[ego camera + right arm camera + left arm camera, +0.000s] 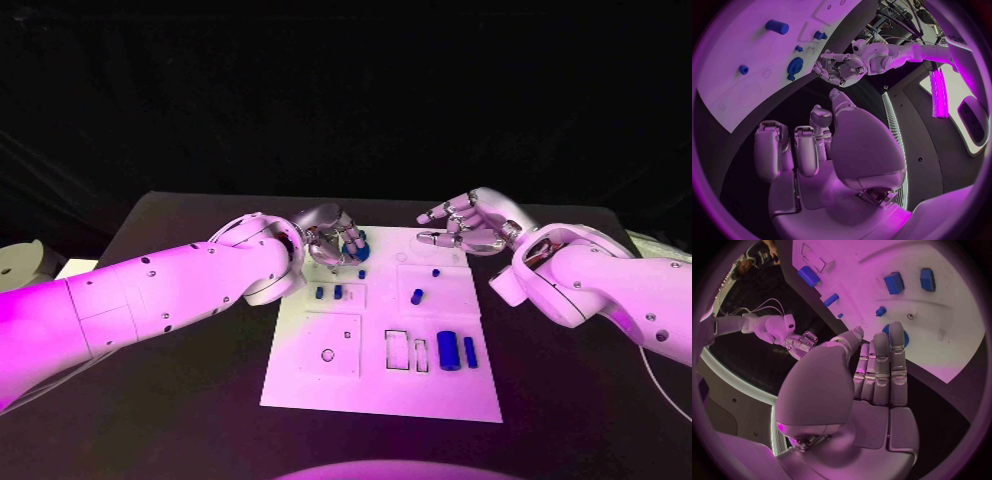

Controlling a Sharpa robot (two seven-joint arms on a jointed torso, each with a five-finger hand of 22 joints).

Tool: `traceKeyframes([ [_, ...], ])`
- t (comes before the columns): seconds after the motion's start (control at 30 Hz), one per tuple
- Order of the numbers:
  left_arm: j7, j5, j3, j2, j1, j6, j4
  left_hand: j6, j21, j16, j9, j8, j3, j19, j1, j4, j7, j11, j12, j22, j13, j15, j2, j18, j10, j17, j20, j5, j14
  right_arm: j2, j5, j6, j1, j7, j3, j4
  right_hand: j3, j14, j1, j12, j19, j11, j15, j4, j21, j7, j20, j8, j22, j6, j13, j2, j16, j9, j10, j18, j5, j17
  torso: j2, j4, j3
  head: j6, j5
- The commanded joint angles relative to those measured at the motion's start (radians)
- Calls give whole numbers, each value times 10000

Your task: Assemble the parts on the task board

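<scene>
We find a black table [173, 400] against a dark backdrop, with the white task board [378, 390] lying at its middle. The left arm [144, 300] reaches in from the left, the right arm [606, 290] from the right. The left hand [332, 238] hangs over the board's far left corner, fingers straight and held side by side, pointing down at a round blue disc [901, 336] there; we cannot tell whether the fingertips touch it, and nothing is grasped. The right hand [469, 222] hovers just beyond the board's far right corner, fingers loosely curled and apart, holding nothing. On the board we note the parts: a large blue cylinder [449, 350] with a slimmer blue bar [470, 350] just to its right, near the right edge; a small blue peg [417, 296] farther up; and two small blue blocks [329, 293] side by side on the left. Outlined rectangular recesses [397, 349] lie just left of the cylinder.
</scene>
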Motion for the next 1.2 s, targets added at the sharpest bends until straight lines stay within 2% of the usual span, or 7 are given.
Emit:
traceKeyframes([
  [0.03,840,-1875,-42,228,-2,-8,-230,91,-233,10,-414,-355,-664,191,-374,50,-76,13,-322,-203,-457,70,-95,214,8,-154,29,-360,182,23,-27,111,-8,81,0,-2,-44,748,-86,-57,-98,22,37,28,-40,-19,-6,4,-13,24,-18,22,-34,2,-82,182,59,1327,5,3,-1,25,-28],
  [0.13,689,-2529,-88,483,-7,331,-486,308,-336,546,-724,-567,-1301,571,-350,-35,-45,18,-513,-354,-821,32,41,198,-18,247,29,-397,669,39,-27,112,-8,88,0,-6,-44,748,-86,-57,-98,22,37,28,-40,-19,-6,4,-13,24,-18,22,-34,2,-82,182,59,1327,6,11,-9,24,-44],
  [0.23,465,-3077,-129,729,-11,714,-728,597,-104,2398,-1012,-736,-1685,1294,-205,-129,-67,-31,-620,-300,-1163,-46,249,194,170,2105,-73,-373,1864,60,-27,116,-8,95,0,-8,-44,748,-86,-57,-98,22,37,28,-40,-19,-6,4,-13,24,-18,22,-34,2,-82,182,59,1327,13,0,-6,33,-49],
  [0.3,301,-3334,-148,858,-16,939,-852,814,1229,3865,-1182,-827,-1744,2098,-84,-188,-94,-80,-693,834,-1381,-122,371,-10,403,3726,-148,-362,2658,71,-27,119,-8,99,0,-9,-44,748,-86,-57,-98,22,37,28,-40,-19,-6,4,-13,24,-18,22,-34,2,-82,182,59,1327,17,-15,-3,26,-38],
  [0.4,98,-3540,-163,1004,-21,1228,-996,1125,2708,4750,-1399,-942,-1730,2732,-42,-193,-131,-86,-867,2172,-1689,-177,468,-255,743,4701,-222,-371,3072,76,-27,121,-9,101,0,-13,-44,748,-86,-57,-98,22,37,28,-40,-19,-6,4,-13,24,-18,22,-34,2,-82,182,59,1327,26,-35,-10,37,-36],
  [0.8,-318,-3851,-178,1362,-59,2020,-1425,1566,3813,4750,-1720,-1137,-1495,3113,73,-220,-153,-161,-1251,3216,-2148,-241,599,-439,1274,4398,-291,-313,3152,97,-29,116,-9,113,0,-10,-43,749,-74,-49,-94,21,36,26,-36,-20,-6,4,-5,22,-15,28,-30,2,-81,180,70,1334,31,-38,-19,11,-35],
  [1.2,-227,-3889,-179,1507,-151,1902,-1624,1993,4364,4701,-1915,-1236,-755,3225,277,-338,-210,-244,-1599,3771,-2431,-315,711,-531,1846,4101,-361,-283,3153,109,-29,127,-9,115,1,-10,-43,749,-74,-49,-94,21,36,26,-36,-20,-6,4,-5,22,-15,28,-30,2,-81,180,70,1334,27,-28,-19,-20,-57],
])
